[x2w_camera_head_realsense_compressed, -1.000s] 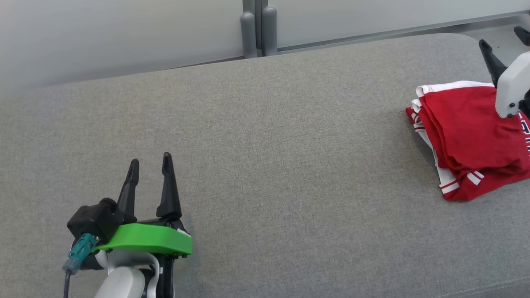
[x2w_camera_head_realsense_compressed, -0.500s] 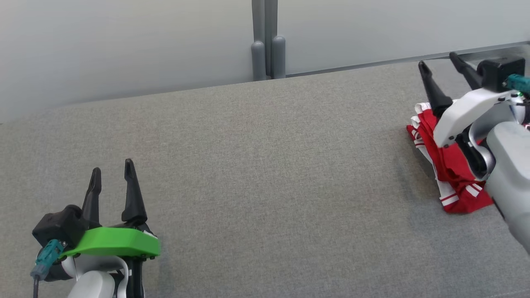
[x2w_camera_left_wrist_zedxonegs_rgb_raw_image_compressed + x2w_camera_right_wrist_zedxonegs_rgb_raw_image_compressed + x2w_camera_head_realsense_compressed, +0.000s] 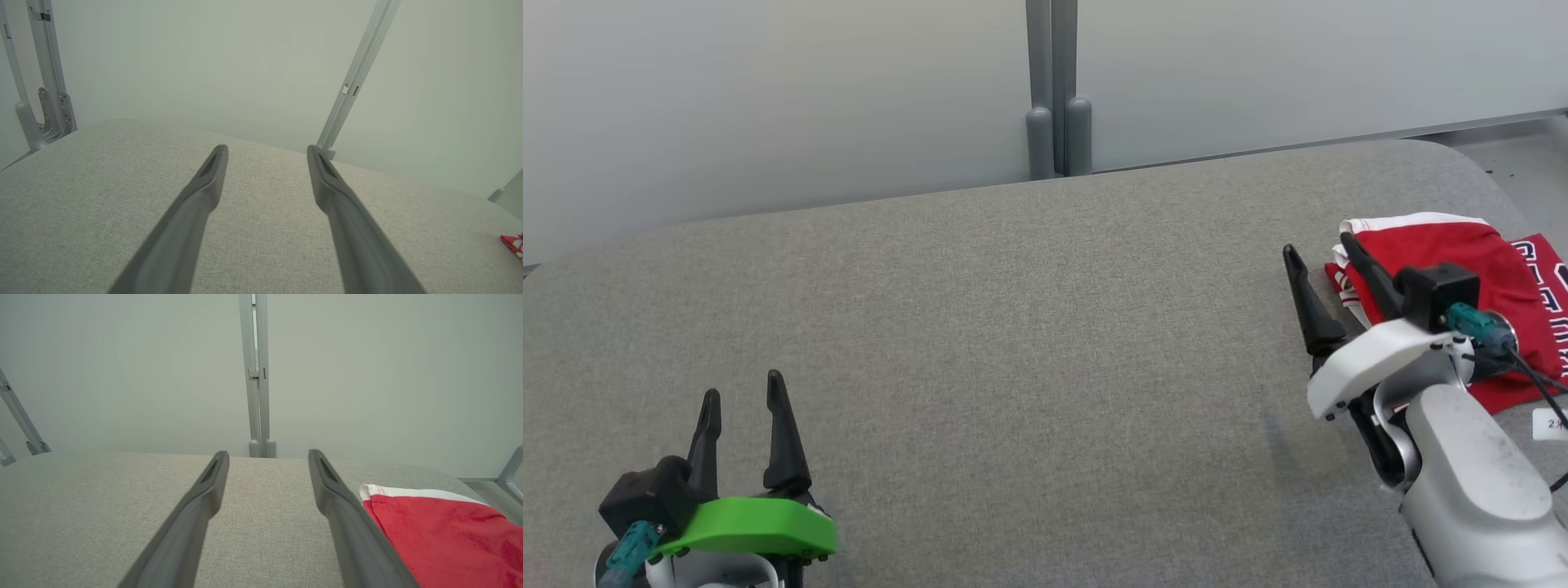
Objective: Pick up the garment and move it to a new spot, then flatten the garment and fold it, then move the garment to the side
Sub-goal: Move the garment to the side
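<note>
right gripper hovers over the grey fabric surface, its two dark fingers spread apart with nothing between them. the folded red garment, trimmed in white and carrying white lettering, lies just beside the gripper on its right, at the far right end of the surface. in the head view the right-hand finger overlaps the garment's left edge; whether it touches the cloth cannot be told. in the right wrist view the garment sits just right of that finger, its white hem toward the wall, and the gap between the fingers looks onto bare fabric. the white wrist housing and pale forearm cover part of the garment's near side in the head view. left gripper is well apart from the garment, over the left end of the surface, its fingers also apart and empty. a sliver of red shows at the right edge of its wrist view. a grey post stands against the wall, ahead of the right gripper.
</note>
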Tool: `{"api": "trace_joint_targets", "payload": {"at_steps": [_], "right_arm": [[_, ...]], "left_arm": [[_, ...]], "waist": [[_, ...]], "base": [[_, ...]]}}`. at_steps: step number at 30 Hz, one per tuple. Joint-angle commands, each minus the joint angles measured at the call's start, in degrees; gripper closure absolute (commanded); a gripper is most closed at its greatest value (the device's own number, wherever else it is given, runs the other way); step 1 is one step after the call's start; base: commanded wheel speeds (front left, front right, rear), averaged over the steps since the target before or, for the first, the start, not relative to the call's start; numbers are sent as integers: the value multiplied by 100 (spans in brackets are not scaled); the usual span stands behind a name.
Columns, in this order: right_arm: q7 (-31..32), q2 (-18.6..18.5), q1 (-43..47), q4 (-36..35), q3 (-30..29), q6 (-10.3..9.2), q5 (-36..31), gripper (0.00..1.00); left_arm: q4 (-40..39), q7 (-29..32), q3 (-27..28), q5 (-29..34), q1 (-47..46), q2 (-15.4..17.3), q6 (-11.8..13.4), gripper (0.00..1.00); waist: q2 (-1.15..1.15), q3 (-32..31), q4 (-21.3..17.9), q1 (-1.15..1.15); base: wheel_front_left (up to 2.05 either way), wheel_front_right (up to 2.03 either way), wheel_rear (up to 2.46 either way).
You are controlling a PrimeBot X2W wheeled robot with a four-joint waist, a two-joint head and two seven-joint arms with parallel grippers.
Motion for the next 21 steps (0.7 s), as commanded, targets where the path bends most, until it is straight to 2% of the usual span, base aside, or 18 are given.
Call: {"api": "trace_joint_targets", "payload": {"at_steps": [1,8,11,15,21], "right_arm": [[35,59,149,-81,-66,-6,-100,0],[505,813,1223,-1279,-1022,-6,-955,0],[724,1043,1635,-1762,-1245,-5,-1214,0],[980,1183,2186,-2453,-1308,-5,-1338,0],[1126,1204,2507,-2880,-1253,-4,-1074,0]], "left_arm": [[7,-42,23,59,78,29,22,0],[-13,-40,-27,331,285,25,58,0],[-7,-41,-47,409,343,-3,61,0],[24,-39,-61,496,425,-48,16,0],[147,-39,-111,470,464,-68,-39,0]], "waist": [[59,-2,7,0],[59,-8,49,0],[59,-7,76,0],[59,-3,119,0],[59,1,123,0]], "base": [[0,0,0],[0,0,0],[0,0,0],[0,0,0],[0,0,0]]}}
